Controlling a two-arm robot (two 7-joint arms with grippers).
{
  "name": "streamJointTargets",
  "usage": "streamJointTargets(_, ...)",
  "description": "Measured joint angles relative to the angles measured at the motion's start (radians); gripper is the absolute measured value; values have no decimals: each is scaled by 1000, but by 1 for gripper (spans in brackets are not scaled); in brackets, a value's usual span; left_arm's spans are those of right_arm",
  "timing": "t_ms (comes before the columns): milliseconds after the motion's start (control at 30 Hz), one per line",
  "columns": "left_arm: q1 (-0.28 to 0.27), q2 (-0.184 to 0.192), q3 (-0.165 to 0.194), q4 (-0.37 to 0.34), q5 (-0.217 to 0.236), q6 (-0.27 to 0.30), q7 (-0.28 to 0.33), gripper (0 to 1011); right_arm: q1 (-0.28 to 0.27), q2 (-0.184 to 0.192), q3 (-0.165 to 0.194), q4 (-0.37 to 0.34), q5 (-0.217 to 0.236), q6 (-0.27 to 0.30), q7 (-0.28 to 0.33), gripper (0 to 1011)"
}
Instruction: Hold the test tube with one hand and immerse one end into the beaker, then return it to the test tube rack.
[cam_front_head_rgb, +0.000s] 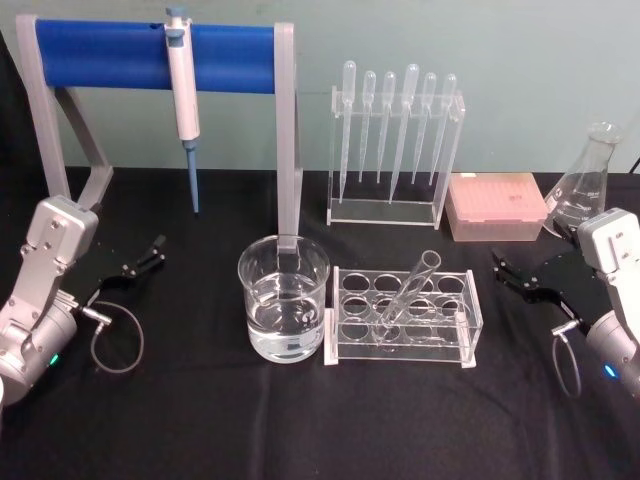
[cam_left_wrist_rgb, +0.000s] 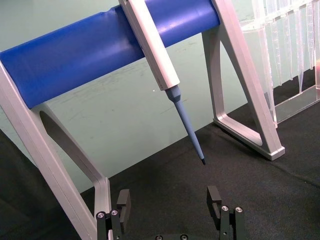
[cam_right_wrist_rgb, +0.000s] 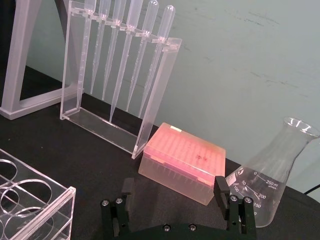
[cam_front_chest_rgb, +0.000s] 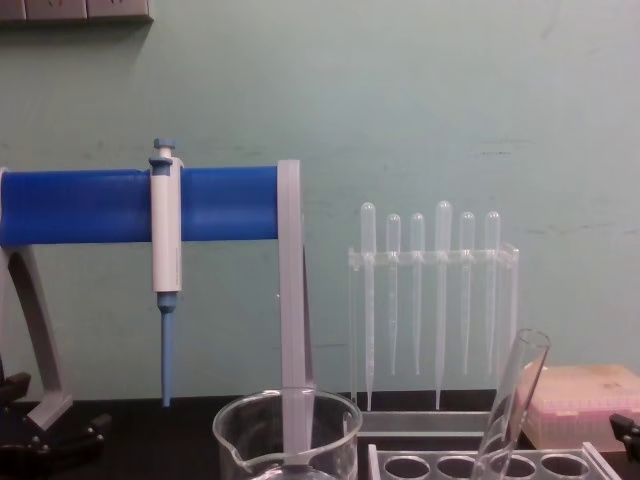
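Observation:
The test tube (cam_front_head_rgb: 406, 294) leans tilted in a clear rack (cam_front_head_rgb: 471, 312) at the table's middle, its open rim up and to the right; the chest view shows its upper part (cam_front_chest_rgb: 517, 400). Just left of the rack stands the beaker (cam_front_head_rgb: 283, 300), partly filled with clear liquid, its rim (cam_front_chest_rgb: 287, 432) low in the chest view. My left gripper (cam_front_head_rgb: 141, 262) rests open at the left, well away from the beaker; nothing lies between its fingers (cam_left_wrist_rgb: 123, 204). At the right, my right gripper (cam_front_head_rgb: 515, 276) is open and empty beside the rack, fingers (cam_right_wrist_rgb: 221, 187) spread.
A white-and-blue pipettor (cam_front_head_rgb: 182, 95) hangs on a blue-barred grey stand (cam_front_head_rgb: 100, 55) at the back left. Behind the rack stand a clear holder of plastic pipettes (cam_front_head_rgb: 395, 150), a pink tip box (cam_front_head_rgb: 495, 207) and a conical flask (cam_front_head_rgb: 585, 185).

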Motion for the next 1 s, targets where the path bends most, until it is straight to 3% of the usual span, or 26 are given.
streamJointTargets(1000, 0, 0, 0, 0, 0, 0, 0, 1000, 0, 0, 0, 0, 0, 0, 0, 1003)
